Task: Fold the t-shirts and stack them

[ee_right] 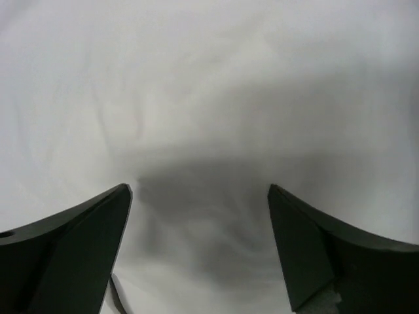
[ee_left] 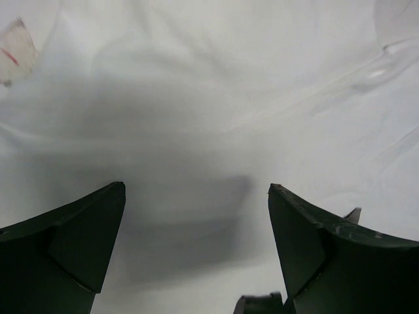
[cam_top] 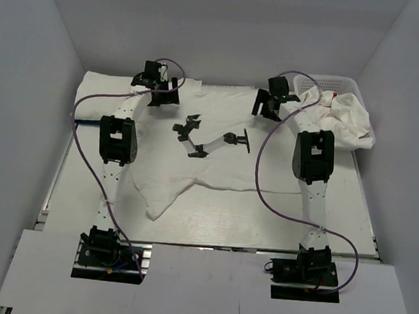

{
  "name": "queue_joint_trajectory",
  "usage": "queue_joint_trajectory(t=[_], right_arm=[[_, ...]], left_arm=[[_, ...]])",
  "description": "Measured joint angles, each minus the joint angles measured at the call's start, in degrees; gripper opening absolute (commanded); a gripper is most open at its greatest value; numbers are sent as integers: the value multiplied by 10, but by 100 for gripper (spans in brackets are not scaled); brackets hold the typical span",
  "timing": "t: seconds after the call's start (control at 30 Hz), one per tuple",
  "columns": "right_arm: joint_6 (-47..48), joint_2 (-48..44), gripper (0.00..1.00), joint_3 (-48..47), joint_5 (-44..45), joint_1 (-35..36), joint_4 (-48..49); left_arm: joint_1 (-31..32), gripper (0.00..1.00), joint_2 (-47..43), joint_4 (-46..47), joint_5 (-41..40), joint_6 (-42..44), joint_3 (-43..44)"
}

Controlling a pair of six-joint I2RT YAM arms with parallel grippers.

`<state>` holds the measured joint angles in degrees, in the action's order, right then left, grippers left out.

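1. The worktop (cam_top: 277, 222) is pale and flat. Its bare part lies on the near side of both pincers, toward the arm bases.
2. A white t-shirt (cam_top: 212, 128) lies spread on it, beneath the left pincer (cam_top: 160, 94) and the right pincer (cam_top: 267, 107), and it fills the stretch between them.
3. A white mesh basket (cam_top: 333, 84) stands just right of the right pincer, at the far corner.
4. A heap of white shirts (cam_top: 348, 121), with a little red showing, spills over the basket's near side onto the worktop, right of that pincer.

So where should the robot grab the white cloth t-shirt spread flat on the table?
Probably its far edge, pinched from above: the white cloth t-shirt lies flat, and the open left hand and right hand hover near that edge.
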<state>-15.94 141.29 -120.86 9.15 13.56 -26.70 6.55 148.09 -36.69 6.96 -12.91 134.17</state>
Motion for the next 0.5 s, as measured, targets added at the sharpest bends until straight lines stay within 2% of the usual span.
queue_joint_trajectory(t=[0.03, 0.13, 0.23, 0.37, 0.5], right_arm=[[-20, 1, 90, -8, 9, 1, 2], [68, -7, 90, -22, -18, -2, 4], [117, -32, 90, -16, -44, 0, -6], [142, -128, 90, 54, -84, 16, -4], [147, -251, 90, 146, -120, 48, 13]], left_arm=[[0, 100, 7, 2, 0, 1, 14], [-1, 100, 14, 16, 3, 4, 36], [-1, 100, -7, 22, 7, 3, 24], [0, 100, -131, 7, 1, -10, -99], [8, 100, -304, -17, 1, -42, -262]])
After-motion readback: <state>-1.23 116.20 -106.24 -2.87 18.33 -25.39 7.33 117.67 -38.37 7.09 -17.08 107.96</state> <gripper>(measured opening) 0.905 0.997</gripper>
